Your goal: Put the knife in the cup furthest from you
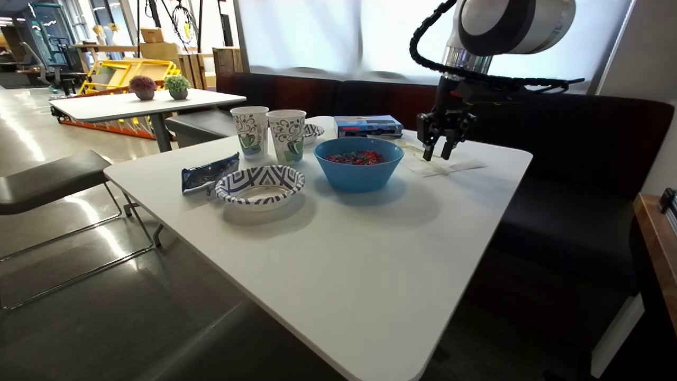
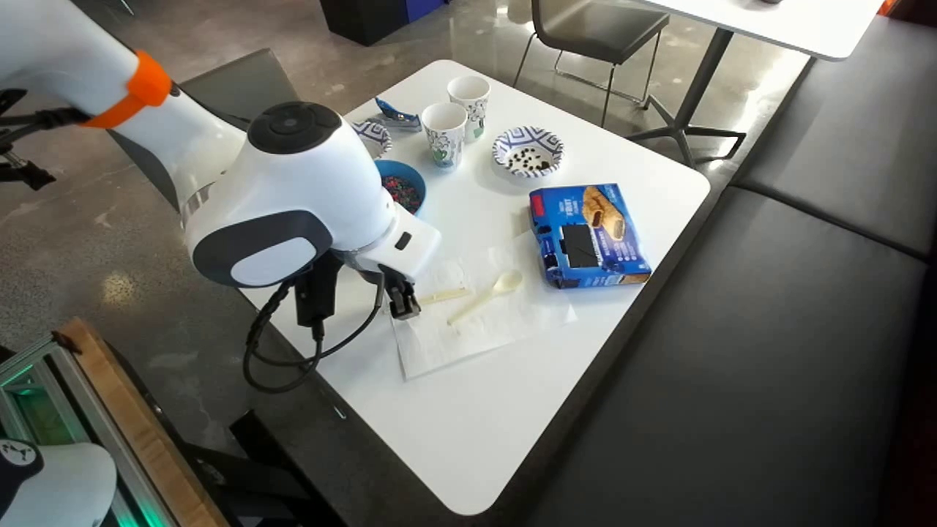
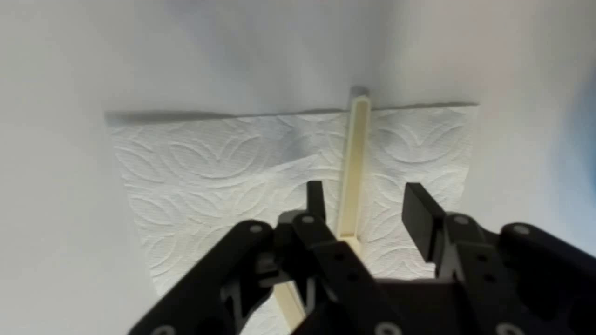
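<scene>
Closure may rumple the napkin or skew the presumed knife (one end is hidden), because it is thin, lies flat and appears nearer one finger than the opposing one. The gripper has its jaws clearly parted and holds nothing; the knife lies between them, apparently below the tips, on the napkin between the middle of the desk and the corner opposite the cups.

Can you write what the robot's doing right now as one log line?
gripper: open, above knife handle; knife: on napkin, handle tip past edge; grasp: not yet; cups: two, upright, side by side
</scene>
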### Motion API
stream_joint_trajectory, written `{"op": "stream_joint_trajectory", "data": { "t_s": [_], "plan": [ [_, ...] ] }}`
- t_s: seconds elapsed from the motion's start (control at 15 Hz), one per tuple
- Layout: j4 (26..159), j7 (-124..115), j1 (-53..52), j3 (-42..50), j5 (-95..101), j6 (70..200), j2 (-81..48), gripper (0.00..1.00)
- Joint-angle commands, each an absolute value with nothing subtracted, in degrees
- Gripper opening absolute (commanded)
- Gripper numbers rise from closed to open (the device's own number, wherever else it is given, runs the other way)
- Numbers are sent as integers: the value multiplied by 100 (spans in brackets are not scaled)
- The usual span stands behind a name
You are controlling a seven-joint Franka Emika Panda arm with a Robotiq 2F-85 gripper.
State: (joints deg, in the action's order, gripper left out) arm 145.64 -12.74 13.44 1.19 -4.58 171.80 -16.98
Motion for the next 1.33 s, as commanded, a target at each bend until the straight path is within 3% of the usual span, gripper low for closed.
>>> {"op": "stream_joint_trajectory", "data": {
  "t_s": [0.0, 0.2, 0.33, 0.67, 1.13, 1.2, 1.27],
  "plan": [
    [14418, -1027, 1210, 251, -721, 17104, -1881, 50],
    [14371, -992, 1201, 274, -756, 17089, -1956, 41],
    [14344, -970, 1205, 276, -763, 17085, -1999, 41],
    [14298, -906, 1220, 263, -778, 17067, -2048, 31],
    [14336, -889, 1172, 301, -755, 17058, -2004, 9],
    [14371, -895, 1152, 312, -747, 17045, -1963, 0],
    [14402, -948, 1078, 388, -706, 17049, -1928, 3]
  ]
}}
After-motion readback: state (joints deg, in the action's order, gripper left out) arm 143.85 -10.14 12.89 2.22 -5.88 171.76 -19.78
